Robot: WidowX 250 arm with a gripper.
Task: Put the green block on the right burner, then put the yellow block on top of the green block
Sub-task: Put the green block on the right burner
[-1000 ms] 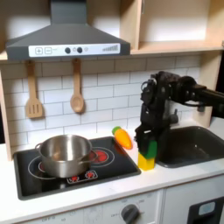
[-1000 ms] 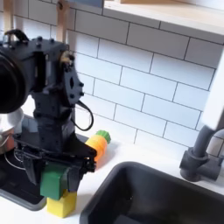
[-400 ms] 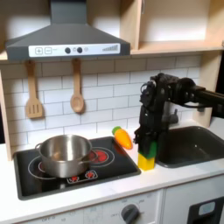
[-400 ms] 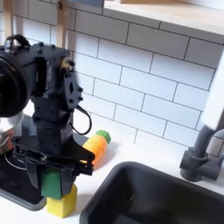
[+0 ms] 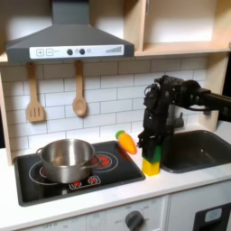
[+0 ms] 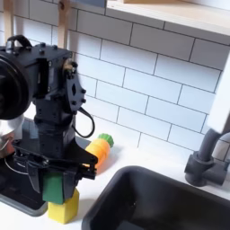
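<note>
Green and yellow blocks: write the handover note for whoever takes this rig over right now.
Gripper: shut on the green block, as the second exterior view shows.
Green block sits directly above the yellow block, on the counter beside the stove's edge near the sink; whether the two touch is unclear.
Pot occupies one burner; carrot lies behind the blocks.
Done: green block grasped.
Left: green block onto the free burner, then yellow block on top of it.
</note>
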